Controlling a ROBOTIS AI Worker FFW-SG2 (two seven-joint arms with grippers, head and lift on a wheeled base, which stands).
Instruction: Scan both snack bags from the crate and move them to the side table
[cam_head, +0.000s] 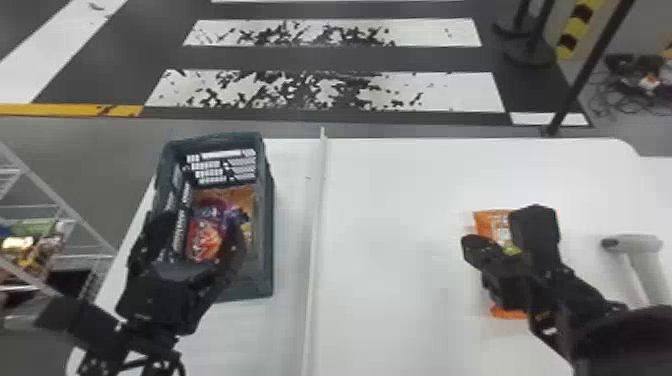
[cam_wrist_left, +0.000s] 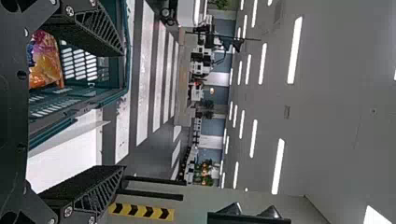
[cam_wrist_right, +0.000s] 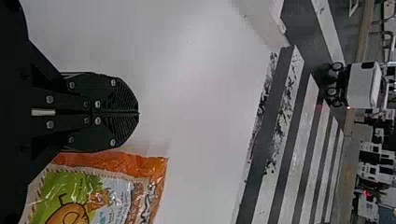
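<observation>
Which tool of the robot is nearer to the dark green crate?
Left: the left tool is over the crate; the right tool is beyond the white divider, by the orange bag.

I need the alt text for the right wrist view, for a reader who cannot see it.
The right gripper, its jaws shut on nothing, is over a white table, next to an orange, green and white snack bag. Beyond the table are a floor with black and white stripes and a white wheeled cart.
</observation>
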